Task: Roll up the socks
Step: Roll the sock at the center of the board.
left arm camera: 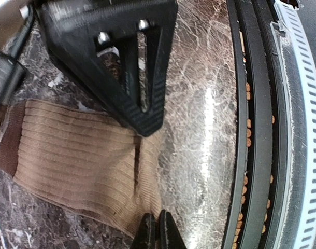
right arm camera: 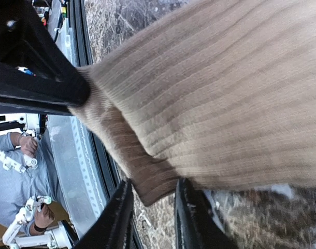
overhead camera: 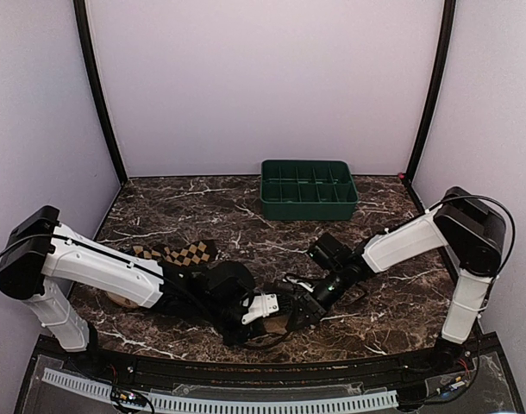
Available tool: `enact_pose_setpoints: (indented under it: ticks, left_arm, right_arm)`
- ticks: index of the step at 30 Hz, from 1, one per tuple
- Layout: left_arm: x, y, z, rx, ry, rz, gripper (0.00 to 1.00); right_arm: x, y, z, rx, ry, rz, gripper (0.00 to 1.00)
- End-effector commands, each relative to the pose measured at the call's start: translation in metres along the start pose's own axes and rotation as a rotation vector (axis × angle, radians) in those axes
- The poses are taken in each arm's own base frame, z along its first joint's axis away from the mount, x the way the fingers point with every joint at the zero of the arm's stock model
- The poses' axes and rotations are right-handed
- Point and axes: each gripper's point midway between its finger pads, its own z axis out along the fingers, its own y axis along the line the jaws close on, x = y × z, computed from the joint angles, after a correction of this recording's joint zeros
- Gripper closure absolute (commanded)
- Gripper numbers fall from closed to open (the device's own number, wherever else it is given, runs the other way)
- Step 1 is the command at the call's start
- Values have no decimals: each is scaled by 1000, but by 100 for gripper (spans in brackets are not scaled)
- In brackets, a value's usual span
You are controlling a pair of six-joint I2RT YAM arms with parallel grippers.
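Tan sock (left arm camera: pixel 70 155): flat on the marble table (left arm camera: pixel 199 119). The plain end lies between the nearly closed jaws of the left gripper (left arm camera: pixel 152 172), upper fingertip on the fabric. The brown cuff end lies between the parted jaws of the right gripper (right arm camera: pixel 109 137). Black front rail (left arm camera: pixel 251 129): just beyond both jaws, past a narrow bare strip. Checked sock (overhead camera: pixel 190 253): behind the left jaws, apart.
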Motion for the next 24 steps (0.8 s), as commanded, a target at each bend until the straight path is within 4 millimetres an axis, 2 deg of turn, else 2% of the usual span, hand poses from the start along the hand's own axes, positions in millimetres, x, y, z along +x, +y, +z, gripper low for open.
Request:
enact_pose_setpoints:
  ticks: [1,4,11,22,24]
  left_arm:
    - [5,-9,-4,85,46,-30,100]
    - [8,-11,-3,120,74,-56,100]
    - [9,-10,-4,200,100,-147,100]
    - [2,2,-10,329,96,-335,100]
    - [0,1,-9,366,103,-359,100]
  right_arm:
    - [-17,6,-12,33,-93,-55,70]
    - [-21,8,-15,45,-116,-63,66]
    - [-27,3,-21,100,-172,-64,64]
    - [-23,-19,-41,309,-290,-64,64]
    - [-26,-17,-46,348,-316,-94,65]
